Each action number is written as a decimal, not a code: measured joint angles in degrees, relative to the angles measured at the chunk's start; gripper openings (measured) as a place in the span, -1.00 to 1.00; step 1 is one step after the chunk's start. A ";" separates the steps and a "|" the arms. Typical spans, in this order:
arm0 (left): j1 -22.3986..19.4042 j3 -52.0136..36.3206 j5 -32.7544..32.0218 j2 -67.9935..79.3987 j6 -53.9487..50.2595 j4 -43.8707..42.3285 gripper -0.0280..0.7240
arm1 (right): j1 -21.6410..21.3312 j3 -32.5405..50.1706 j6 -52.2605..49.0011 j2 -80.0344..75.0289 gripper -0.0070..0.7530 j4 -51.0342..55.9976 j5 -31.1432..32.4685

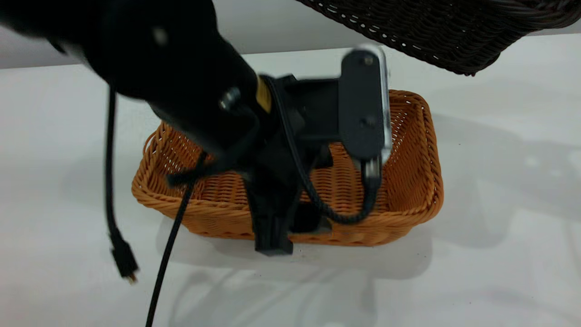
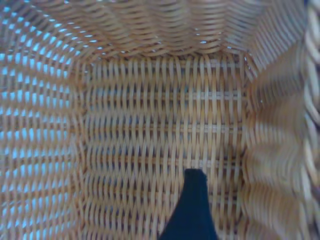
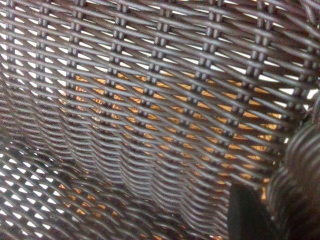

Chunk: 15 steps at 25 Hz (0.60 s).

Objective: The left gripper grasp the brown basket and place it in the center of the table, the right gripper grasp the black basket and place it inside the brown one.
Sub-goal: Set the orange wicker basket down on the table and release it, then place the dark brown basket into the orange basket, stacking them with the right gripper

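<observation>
Exterior view: the left gripper [image 1: 272,236] is clamping the near rim of the brown basket [image 1: 408,181], which is sitting on the white table [image 1: 499,204]. Its stiff, light wicker is gripping best at the braided rim. The black basket [image 1: 454,36] is hanging above, presumably carried; the right gripper is most likely closed on it.

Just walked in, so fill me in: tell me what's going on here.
The left gripper is at the near wall of the brown basket, which sits on the table. The black basket hangs in the air above and behind it, seemingly carried by the right arm, not yet inside the brown one.
</observation>
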State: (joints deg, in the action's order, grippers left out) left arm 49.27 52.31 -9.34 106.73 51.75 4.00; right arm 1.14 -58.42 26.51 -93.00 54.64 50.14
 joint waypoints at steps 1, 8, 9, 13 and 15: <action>0.00 0.00 -1.40 -1.19 -0.66 0.00 0.55 | 0.00 0.00 0.00 0.00 -0.38 0.00 0.00; 4.31 -0.05 -8.92 -12.05 -8.19 0.13 0.56 | 0.00 -0.99 0.94 0.00 -0.38 0.03 0.38; 5.32 -0.05 -9.43 -14.11 -8.47 0.13 0.56 | 0.00 -0.99 0.94 -0.07 -0.38 -0.35 0.37; 9.99 -0.05 -9.53 -22.72 -9.37 0.13 0.56 | 0.00 -0.99 0.88 -0.12 -0.38 -1.19 0.51; 11.05 -0.05 -7.99 -26.84 -10.79 0.16 0.56 | 0.06 -0.99 0.83 -0.12 -0.38 -1.01 1.21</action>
State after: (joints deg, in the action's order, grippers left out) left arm 60.31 52.26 -17.33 79.89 40.97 4.16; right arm 1.20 -59.41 27.34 -93.12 53.63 51.35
